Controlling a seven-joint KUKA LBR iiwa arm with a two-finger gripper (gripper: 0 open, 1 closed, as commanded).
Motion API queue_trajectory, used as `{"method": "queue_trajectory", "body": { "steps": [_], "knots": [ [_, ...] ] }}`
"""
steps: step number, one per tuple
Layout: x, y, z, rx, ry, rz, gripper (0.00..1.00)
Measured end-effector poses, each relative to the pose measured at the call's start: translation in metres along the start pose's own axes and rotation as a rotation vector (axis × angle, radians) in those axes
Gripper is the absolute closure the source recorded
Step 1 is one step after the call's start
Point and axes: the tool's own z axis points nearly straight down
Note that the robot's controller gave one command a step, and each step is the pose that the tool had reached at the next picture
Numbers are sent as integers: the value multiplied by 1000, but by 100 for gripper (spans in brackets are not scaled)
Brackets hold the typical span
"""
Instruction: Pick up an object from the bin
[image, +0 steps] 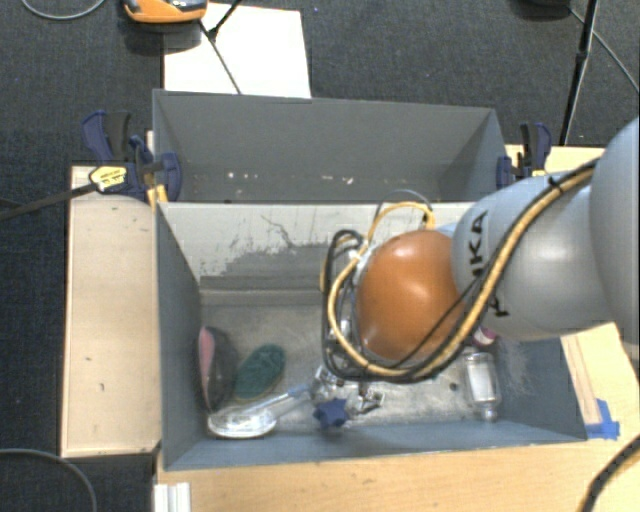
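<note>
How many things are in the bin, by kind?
Clear spoon: 1
Green oval pad: 1
Pink-and-dark item: 1
Small blue piece: 1
Small clear bottle: 1
Total: 5 in view
</note>
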Motion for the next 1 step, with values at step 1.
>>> {"method": "queue_trajectory", "body": {
  "steps": [1],
  "knots": [
    [-6, -9, -183, 6, -3, -11, 100]
  ]
}}
